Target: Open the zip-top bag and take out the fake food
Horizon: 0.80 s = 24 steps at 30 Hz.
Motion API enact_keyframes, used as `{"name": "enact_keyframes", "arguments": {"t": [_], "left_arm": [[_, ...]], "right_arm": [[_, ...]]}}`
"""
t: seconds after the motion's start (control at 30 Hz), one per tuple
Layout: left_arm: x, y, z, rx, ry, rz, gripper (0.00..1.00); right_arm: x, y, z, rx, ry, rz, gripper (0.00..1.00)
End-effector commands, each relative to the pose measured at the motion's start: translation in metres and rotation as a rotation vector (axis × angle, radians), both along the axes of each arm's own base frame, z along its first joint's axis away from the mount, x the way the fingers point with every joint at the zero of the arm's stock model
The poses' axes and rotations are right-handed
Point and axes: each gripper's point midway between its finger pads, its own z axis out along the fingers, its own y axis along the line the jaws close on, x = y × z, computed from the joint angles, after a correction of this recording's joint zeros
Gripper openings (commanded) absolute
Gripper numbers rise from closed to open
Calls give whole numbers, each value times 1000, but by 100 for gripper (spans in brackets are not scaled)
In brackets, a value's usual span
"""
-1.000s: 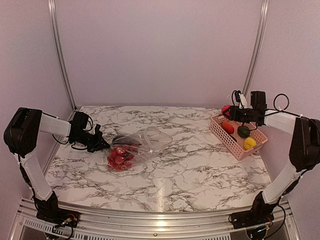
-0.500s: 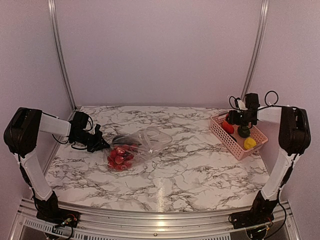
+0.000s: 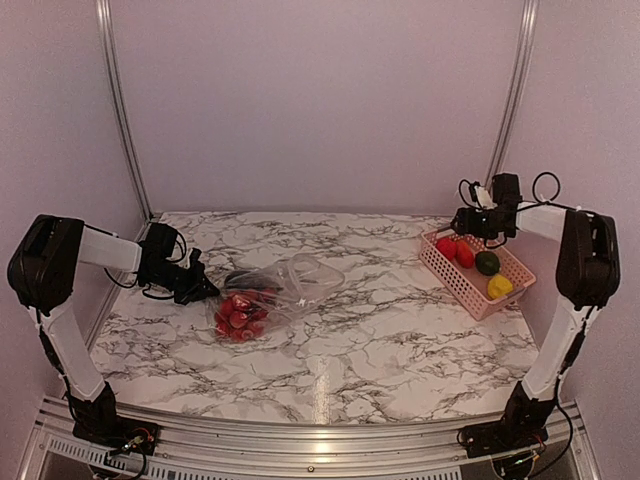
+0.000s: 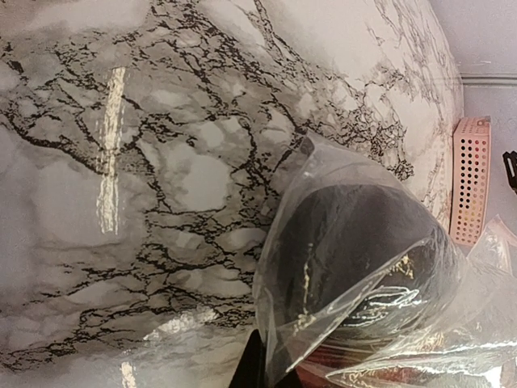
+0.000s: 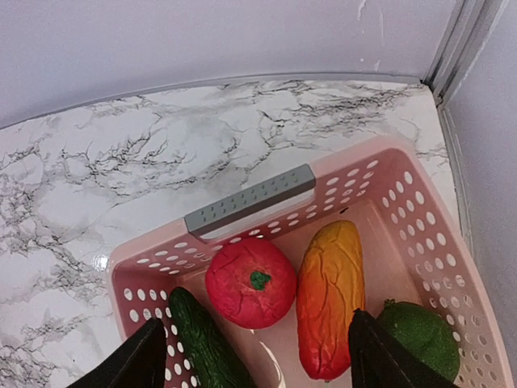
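Observation:
The clear zip-top bag [image 3: 292, 280] lies left of centre on the marble table. Red fake food [image 3: 238, 315] and a dark piece [image 3: 250, 279] are inside it. My left gripper [image 3: 197, 287] is shut on the bag's left edge. In the left wrist view its dark fingertips [image 4: 252, 372] pinch the plastic [image 4: 363, 267], and the dark piece [image 4: 355, 234] shows through it. My right gripper [image 3: 466, 222] hangs open and empty over the far end of the pink basket [image 3: 452, 280]. In the right wrist view [image 5: 257, 327] a red tomato [image 5: 250, 283] lies between its spread fingers.
The pink basket [image 5: 266, 194] also holds an orange-red piece [image 5: 329, 299], a dark green cucumber [image 5: 206, 343], a green fruit [image 5: 420, 335] and a yellow pepper [image 3: 499, 286]. The basket stands by the right wall. Metal rails run up the back corners.
My right gripper carried a red tomato over the basket and let it go. The tomato now lies in the basket. The left gripper and bag have not moved.

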Motion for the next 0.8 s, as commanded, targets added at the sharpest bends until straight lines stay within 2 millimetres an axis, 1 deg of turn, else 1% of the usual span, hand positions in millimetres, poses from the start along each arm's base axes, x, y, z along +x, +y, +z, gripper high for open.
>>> {"name": "enact_keyframes", "arguments": {"t": [0.0, 0.03, 0.07, 0.13, 0.27, 0.37, 0.43, 0.47, 0.53, 0.67, 0.77], "left_arm": [[3, 3, 1, 17, -2, -5, 0], [3, 3, 2, 15, -5, -6, 0], [3, 3, 2, 14, -7, -6, 0], [3, 1, 3, 7, -14, -11, 0], [3, 0, 6, 2, -22, -15, 0], [4, -2, 8, -5, -28, -18, 0], [4, -4, 11, -11, -38, -23, 0], [5, -5, 13, -14, -43, -25, 0], [5, -7, 15, -19, -48, -30, 0], [6, -11, 19, -26, -59, -36, 0], [7, -13, 22, -35, -68, -38, 0]], "right_arm": [[-14, 53, 43, 69, -79, 176, 73], [-20, 74, 48, 94, -88, 234, 72], [-31, 106, 51, 121, -98, 329, 71], [-47, 144, 58, 157, -122, 443, 69], [-83, 211, 67, 212, -138, 642, 66], [-110, 254, 74, 252, -136, 776, 58], [-127, 278, 77, 274, -135, 848, 52], [-136, 290, 79, 287, -135, 889, 51], [-151, 311, 75, 290, -128, 954, 49], [-175, 346, 57, 335, -56, 1060, 45], [-189, 366, 39, 343, 0, 1107, 43]]}}
